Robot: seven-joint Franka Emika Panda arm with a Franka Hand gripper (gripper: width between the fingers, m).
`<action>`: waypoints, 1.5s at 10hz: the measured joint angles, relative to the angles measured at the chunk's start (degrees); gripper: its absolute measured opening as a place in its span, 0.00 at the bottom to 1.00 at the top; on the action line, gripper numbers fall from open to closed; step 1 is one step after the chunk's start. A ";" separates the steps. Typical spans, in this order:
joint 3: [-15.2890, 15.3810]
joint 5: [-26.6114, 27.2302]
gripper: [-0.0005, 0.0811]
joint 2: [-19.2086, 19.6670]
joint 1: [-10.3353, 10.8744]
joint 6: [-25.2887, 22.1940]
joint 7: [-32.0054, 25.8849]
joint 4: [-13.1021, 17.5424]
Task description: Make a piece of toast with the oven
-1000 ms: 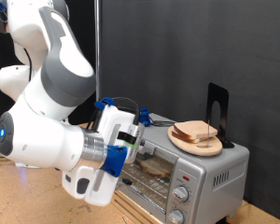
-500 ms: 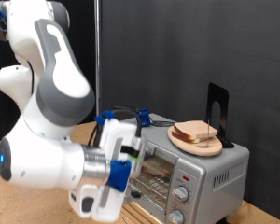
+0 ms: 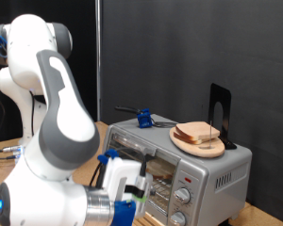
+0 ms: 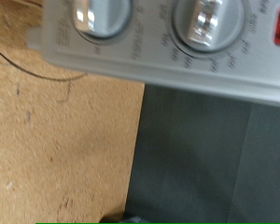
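Judging by where the arm sits, you are at the oven's [image 3: 179, 165] front, low at the exterior view's bottom, with the end effector [image 3: 132, 193] just left of the glass door; whether its fingers are spread or pressed together I cannot tell. Two stacked slices of bread lie on the round wooden plate [image 3: 198, 147] atop the boxy, brushed silver-grey housing. In the wrist view two shiny round knobs [image 4: 208, 21] on the printed panel line the picture's top edge, over the pale grainy wooden desk [image 4: 56, 149]. Any move here calls for fine alignment with those small knobs or the door
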 joint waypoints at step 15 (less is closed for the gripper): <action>0.69 -2.89 1.00 13.36 1.67 -6.70 -5.15 13.80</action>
